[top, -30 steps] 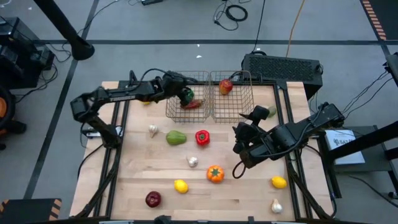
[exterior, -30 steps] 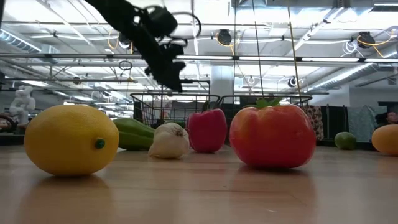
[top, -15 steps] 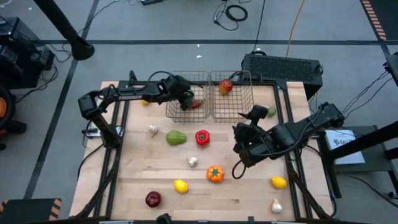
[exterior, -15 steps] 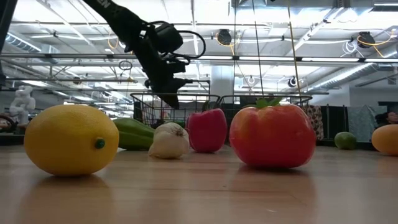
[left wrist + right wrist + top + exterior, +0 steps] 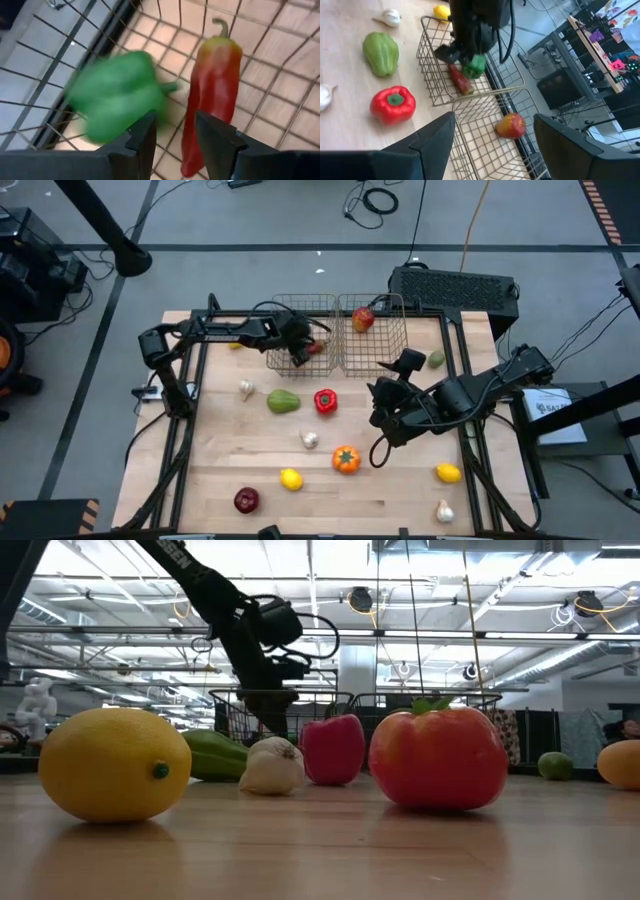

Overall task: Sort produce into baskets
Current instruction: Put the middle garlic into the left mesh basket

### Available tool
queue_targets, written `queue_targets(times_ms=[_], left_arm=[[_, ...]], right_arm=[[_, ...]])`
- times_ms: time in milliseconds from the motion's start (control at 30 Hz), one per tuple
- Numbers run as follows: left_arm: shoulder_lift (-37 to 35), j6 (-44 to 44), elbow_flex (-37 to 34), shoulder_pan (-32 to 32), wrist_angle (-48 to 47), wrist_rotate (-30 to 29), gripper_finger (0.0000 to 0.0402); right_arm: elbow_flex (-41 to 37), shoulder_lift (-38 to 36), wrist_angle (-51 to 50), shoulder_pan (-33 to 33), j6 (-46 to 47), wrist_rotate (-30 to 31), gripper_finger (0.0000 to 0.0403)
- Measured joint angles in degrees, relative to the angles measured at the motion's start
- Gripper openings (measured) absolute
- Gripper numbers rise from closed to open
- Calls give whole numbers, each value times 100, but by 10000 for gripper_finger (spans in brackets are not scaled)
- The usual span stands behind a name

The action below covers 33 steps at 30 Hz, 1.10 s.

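Overhead, you see a pale wooden bench [image 5: 400, 490] with two square wire-mesh baskets [image 5: 345, 330] side by side at its far edge. Part of a brand name can be read; the white lettering on the left arm in the low view ends in "SEN".

Your left gripper [image 5: 172, 132] hangs inside the left basket, its fingers [image 5: 142, 137] slightly apart and empty. Just beyond the fingertips lie a blurred green bell pepper [image 5: 117, 102] and a long red chilli [image 5: 212, 95], side by side on the basket floor.

Your right gripper [image 5: 385, 420] hovers over the bench, in front of the right basket, fingers spread wide and holding nothing. That basket holds a red apple [image 5: 362, 319].
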Motion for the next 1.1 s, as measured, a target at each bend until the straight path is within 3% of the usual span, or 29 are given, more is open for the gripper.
queue_targets(times_ms=[267,500,633,733,800,967,1100], left_arm=[[188,49,-6,30,60,31,141],[161,168,19,23,762,162,141],[-5,49,304,-98,-26,159,141],[-437,-884,784,-280,-1618,65,141],[-885,-1304,911,-483,-2195,-46,141],[-2182,-1198,611,-1321,-2379,-342,141],[-3079,-1719,139,-2059,-2618,-700,141]], right_arm=[[0,0,44,2,-164,0,263],[0,0,-26,2,-199,-1,263],[0,0,-93,9,-193,-1,263],[0,0,-126,38,-186,-2,263],[0,0,-136,55,-179,0,263],[-3,0,-144,55,52,-4,263],[-392,-3,353,79,267,-317,263]])
